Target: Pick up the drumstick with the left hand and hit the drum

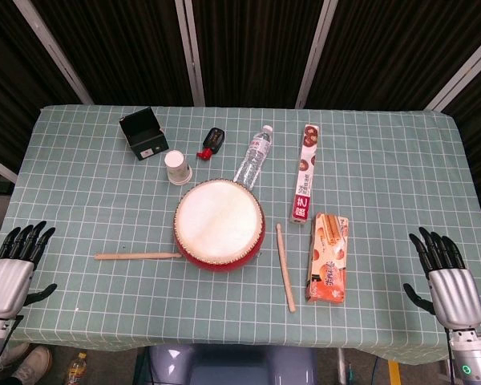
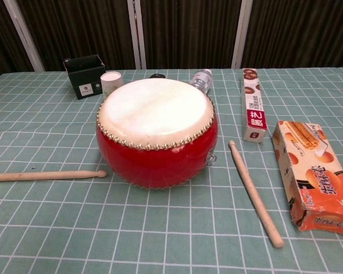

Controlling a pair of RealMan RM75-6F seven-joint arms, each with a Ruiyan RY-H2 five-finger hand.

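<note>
Head view: the left hand (image 1: pixel 8 273) hangs off the worktop's (image 1: pixel 385 160) edge at eight o'clock, fingers straight and spread, holding nothing. The right hand (image 1: pixel 445 277) sits at four o'clock off the opposite corner, likewise spread and holding nothing. The drum (image 1: pixel 219 224) stands near the middle, skin up. The left drumstick (image 1: pixel 136 256) lies flat at nine o'clock of the drum, its tip touching or just short of the drum's side, well apart from the left hand. A second drumstick (image 1: pixel 285 267) lies at four o'clock of the drum, running toward the near edge. Beyond it lies an orange snack box (image 1: pixel 329 257), and a long narrow box (image 1: pixel 305 172) at two o'clock. A water bottle (image 1: pixel 254 155) lies on its side at twelve, a paper cup (image 1: pixel 177 168) at eleven, a black box (image 1: pixel 143 134) further out, and a small black-and-red item (image 1: pixel 211 143) between cup and bottle.

Chest view: neither hand shows. The drum (image 2: pixel 156 134) fills the centre, red wall with studs under the rim. The left drumstick (image 2: pixel 46 175) lies at eight o'clock, tip just beside the drum's base. The second drumstick (image 2: pixel 255 192) lies at four, with the snack box (image 2: pixel 314 174) beside it. What the paper cup (image 2: pixel 111 81) holds cannot be seen.
</note>
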